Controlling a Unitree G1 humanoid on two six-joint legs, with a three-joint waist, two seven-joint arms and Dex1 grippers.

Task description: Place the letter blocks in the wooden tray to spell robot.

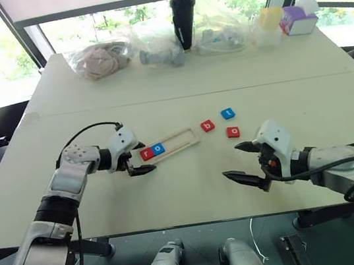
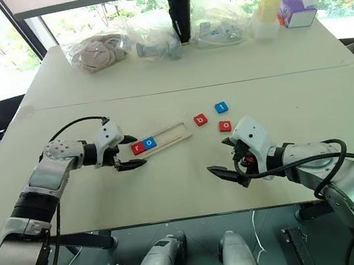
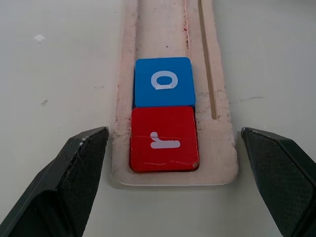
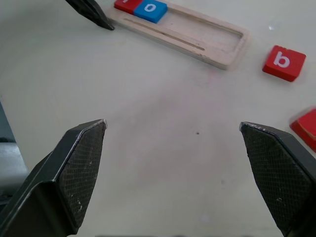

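With r (image 3: 164,139) and o (image 3: 163,81) seated at the tray's (image 1: 181,141) left end, mid-frame, the right gripper (image 1: 248,160), jaws apart like the left's (image 1: 135,158), should take b (image 1: 207,126) squarely by its edges, flat.

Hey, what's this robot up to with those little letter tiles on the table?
It is spelling "robot" in the wooden tray. The red r block and blue o block already sit side by side at the tray's left end. The red b block, blue t block and red o block lie loose on the table to the tray's right. The left gripper is open around the tray's left end, and the right gripper is open and empty near the loose blocks.
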